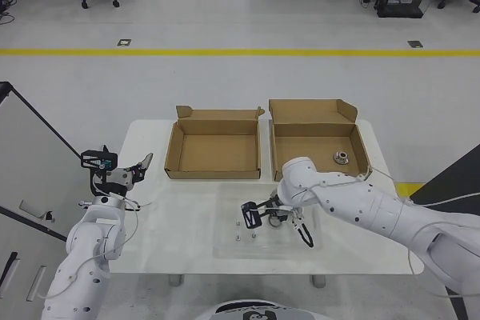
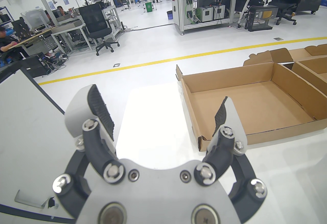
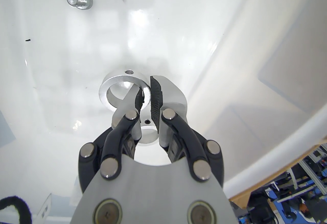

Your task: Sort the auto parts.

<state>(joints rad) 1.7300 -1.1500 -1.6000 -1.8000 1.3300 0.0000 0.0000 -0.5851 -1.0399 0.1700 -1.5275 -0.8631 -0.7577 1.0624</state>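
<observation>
The left arm (image 1: pixel 96 240) stands bent at the table's (image 1: pixel 184 216) left edge, with the left gripper (image 2: pixel 161 97) spread wide. The right arm (image 1: pixel 360 204) stretches over the table's near middle, and the right gripper (image 3: pixel 147 87) pinches a metal ring (image 3: pixel 112 87) by its wall.

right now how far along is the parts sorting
Early. Done: one metal part lies in the right box. In hand: the right jaws are shut on the wall of a metal ring in the clear tray. Left: that ring, a bolt and a few other small pieces in the tray. The left jaws stand open by the table's left edge.
</observation>
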